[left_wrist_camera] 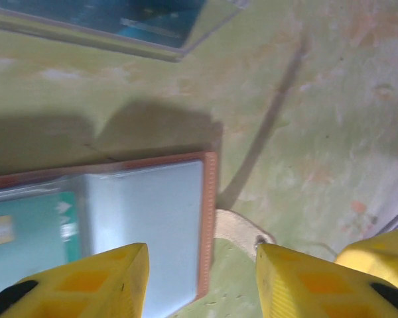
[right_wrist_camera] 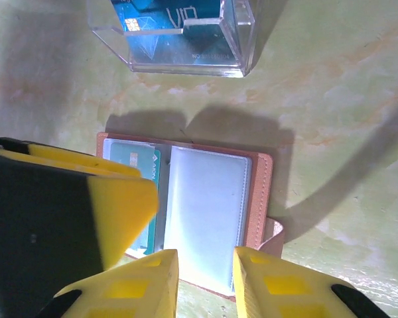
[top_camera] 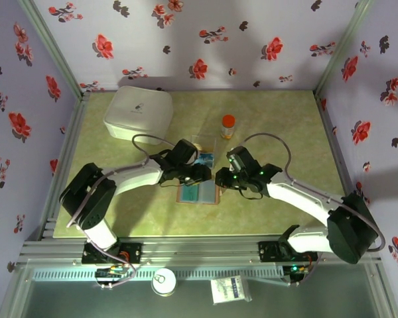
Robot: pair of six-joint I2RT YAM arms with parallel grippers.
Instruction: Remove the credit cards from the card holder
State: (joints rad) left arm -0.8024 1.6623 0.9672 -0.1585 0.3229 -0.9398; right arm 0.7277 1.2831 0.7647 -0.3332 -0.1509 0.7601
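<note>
So the green table is sitting in this flowery-walled booth. The biggest thing on it is a white lidded box, parked at the far left corner with its lid down, so no telling what's inside. The two arms are reaching in from the near edge and meeting about mid-table. Right under them the card holder is lying flat and wide open, brown border showing all round and its little strap tab sticking out on the right. A teal card is still sitting in its left-hand sleeve. The right-hand sleeve is just looking pale blue-grey, and I can't tell if anything's tucked in there. Just beyond the holder, a clear tray is standing on the table, holding a blue card with a chip and "VIP" printed on it. There might be more than one in there, hard to say. A little bottle with an orange cap is standing just past the tray, a bit to the right. The left gripper is hanging over the holder's right edge with its yellow fingers spread and nothing between them. The right gripper is hovering at the near edge of the right-hand sleeve, fingers only a little apart, and I'm not seeing anything pinched in that gap.
</note>
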